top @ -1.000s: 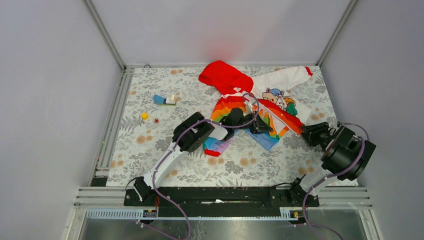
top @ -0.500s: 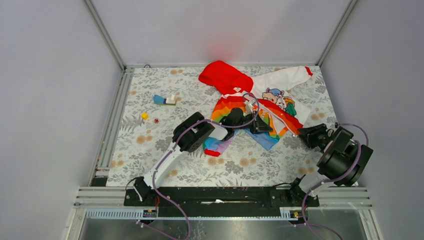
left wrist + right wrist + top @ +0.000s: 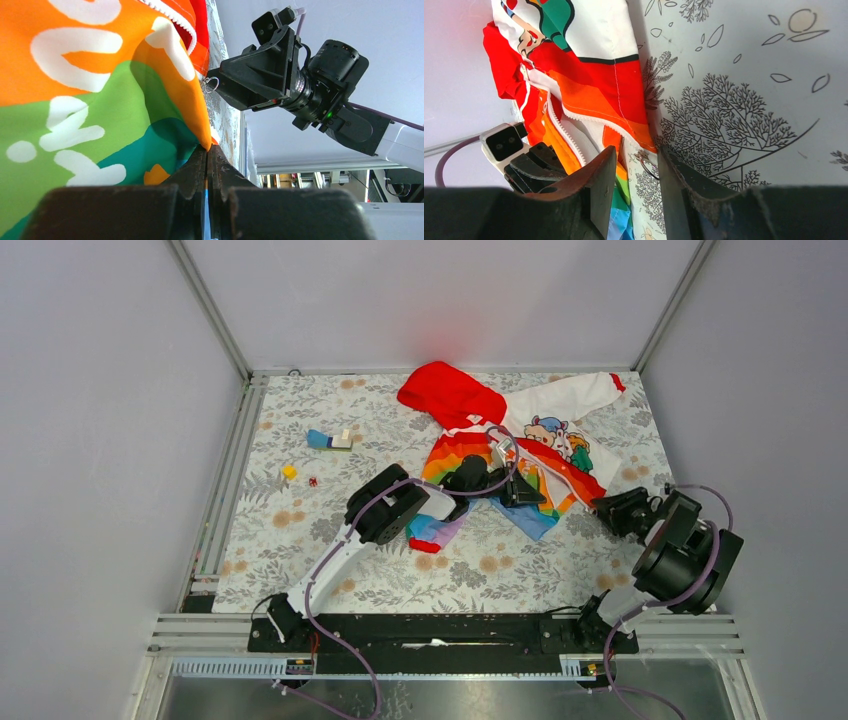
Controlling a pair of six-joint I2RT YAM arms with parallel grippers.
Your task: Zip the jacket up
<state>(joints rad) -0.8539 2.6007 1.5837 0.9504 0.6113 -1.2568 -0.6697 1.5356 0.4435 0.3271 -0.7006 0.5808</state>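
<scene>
Left fingers pinch the hem of the jacket lying on the counter, while the right fingers, still apart, have narrowed around its zipper pull, readying the zip.

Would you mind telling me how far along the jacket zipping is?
Done: the left gripper is shut on the jacket at its hem. In hand: the right gripper, jaws apart, straddles the zipper pull at the other front corner. Left: the zipper teeth lie unjoined, so the whole zip remains.
</scene>
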